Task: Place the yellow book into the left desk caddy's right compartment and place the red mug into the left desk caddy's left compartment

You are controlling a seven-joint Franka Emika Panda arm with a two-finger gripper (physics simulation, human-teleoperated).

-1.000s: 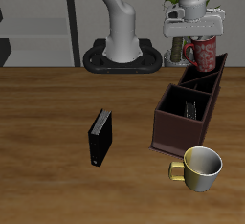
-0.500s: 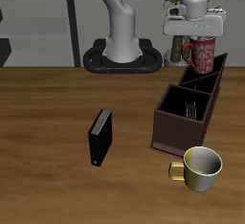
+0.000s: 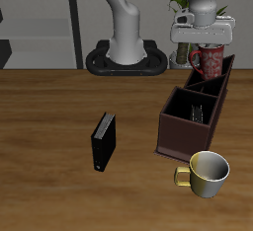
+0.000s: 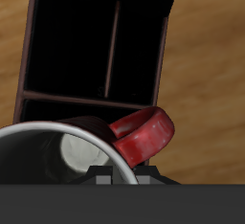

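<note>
Since a second ago you've lowered the red mug (image 3: 210,61) toward the left desk caddy (image 3: 194,110), held clamped in your gripper (image 3: 203,39) above the slanted sections. Yellow book (image 3: 201,110) sits in the right compartment. No legible writing anywhere.

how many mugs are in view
2: the red mug held in the gripper above the left desk caddy, and a yellowish-cream mug on the table before the caddy's front.
</note>
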